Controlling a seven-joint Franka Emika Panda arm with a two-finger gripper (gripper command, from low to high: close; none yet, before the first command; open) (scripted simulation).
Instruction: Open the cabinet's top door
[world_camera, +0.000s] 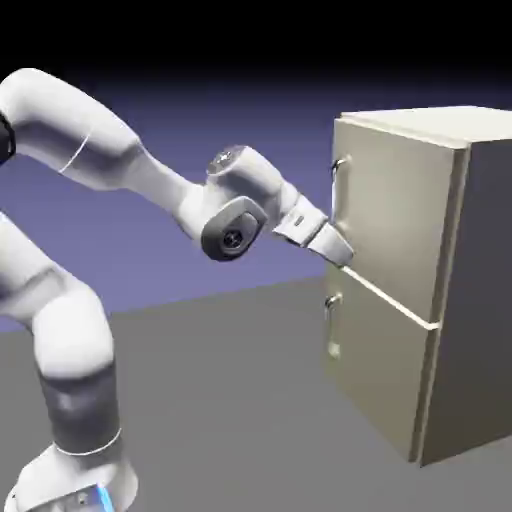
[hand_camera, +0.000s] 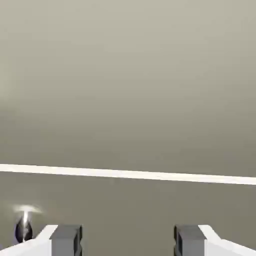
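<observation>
The beige cabinet (world_camera: 478, 300) stands at the exterior view's right, its two stacked doors facing the arm. The top door (world_camera: 395, 215) is closed flat, with its thin silver handle (world_camera: 338, 172) on its left edge. My gripper (world_camera: 345, 256) is close in front of that door's lower left corner, below the handle and just above the seam to the lower door (world_camera: 380, 370). In the hand view, beige door panel (hand_camera: 128, 75) fills the picture and a bright seam line (hand_camera: 128, 174) crosses it. The gripper (hand_camera: 127, 242) is open, with nothing between its fingers (hand_camera: 65, 240).
The lower door's own handle (world_camera: 328, 305) sits just beneath the gripper. A shiny silver handle end (hand_camera: 24, 227) shows at the hand view's lower left; I cannot tell which door it belongs to. Grey floor (world_camera: 230, 400) stretches between the arm's base and the cabinet.
</observation>
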